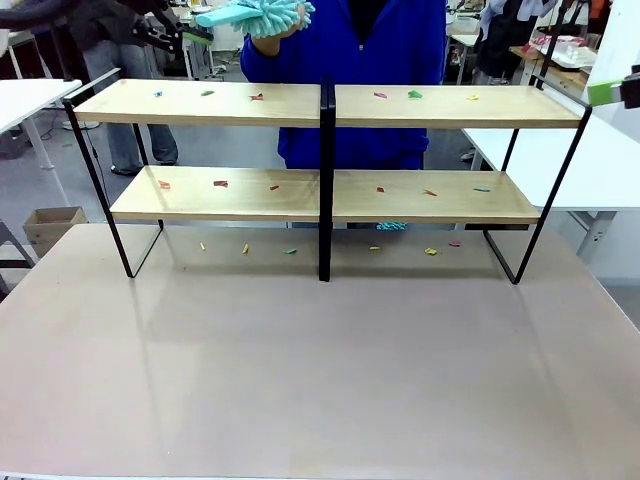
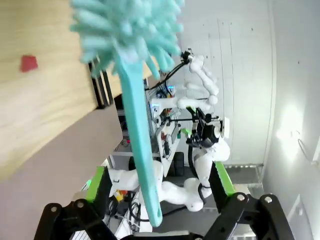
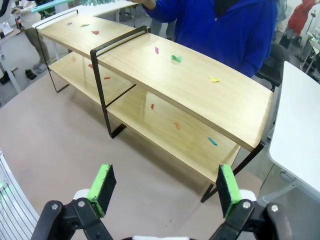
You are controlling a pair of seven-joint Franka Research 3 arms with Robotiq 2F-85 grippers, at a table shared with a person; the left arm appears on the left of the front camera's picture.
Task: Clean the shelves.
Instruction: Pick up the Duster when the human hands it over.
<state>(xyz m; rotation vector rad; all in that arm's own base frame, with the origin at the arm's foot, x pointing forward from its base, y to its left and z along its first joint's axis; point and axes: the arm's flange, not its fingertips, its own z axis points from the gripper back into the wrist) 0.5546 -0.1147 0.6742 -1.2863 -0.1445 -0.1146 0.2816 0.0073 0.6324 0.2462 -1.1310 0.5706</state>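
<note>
Shelves (image 1: 440, 108): smooth light-wood boards, thin black frame; left fingers (image 2: 96, 184), right fingers (image 3: 102, 187) spread apart

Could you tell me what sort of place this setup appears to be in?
Probably a lab or workshop, not a home: the shelves sit on a work table with coloured scraps strewn as if staged, plain white tables stand around, and a cardboard box sits on the floor.

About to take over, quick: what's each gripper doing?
Left gripper: open, duster handle between its fingers, not clamped.
Right gripper: open, empty.
Person's hand: holding the duster.
</note>
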